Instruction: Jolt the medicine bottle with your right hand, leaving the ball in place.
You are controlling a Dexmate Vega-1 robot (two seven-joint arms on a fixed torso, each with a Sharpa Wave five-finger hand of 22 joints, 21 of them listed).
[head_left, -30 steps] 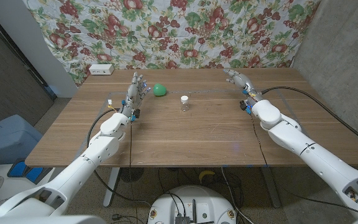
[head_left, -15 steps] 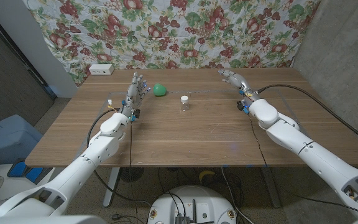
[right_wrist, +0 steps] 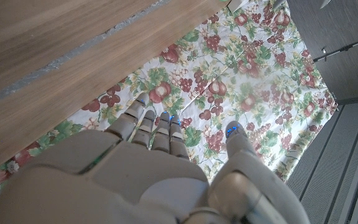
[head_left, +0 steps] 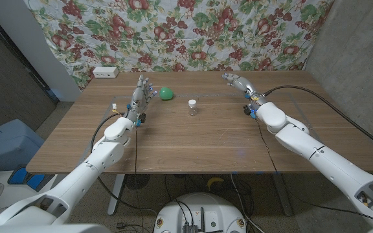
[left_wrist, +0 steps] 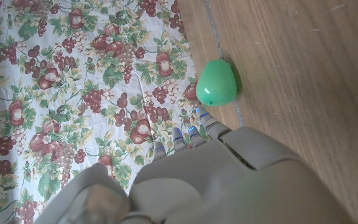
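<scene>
A: The medicine bottle [head_left: 192, 107], clear with a white cap, stands upright a little above centre of the head view on the wooden table [head_left: 199, 142]. Why is it out on its own like that?

B: My guess is it was set apart so it can be struck alone. The green ball [head_left: 166, 94] lies up and to its left, near but not touching, with a strip of bare wood between them.

A: And the hands?

B: The right hand [head_left: 234, 80] is at upper right of centre, fingers [right_wrist: 157, 127] extended and loosely apart, holding nothing, well apart from the bottle. The left hand [head_left: 142, 92] stands just left of the ball, fingers up and empty, apparently waiting.

A: Is there room to move?

B: Plenty, I think. Open table lies between the right hand and the bottle, and the far edge against the fruit-print cloth [head_left: 173, 32] is close behind. A sideways jolt would push the bottle toward the ball, so it probably calls for a short, light stroke.
</scene>
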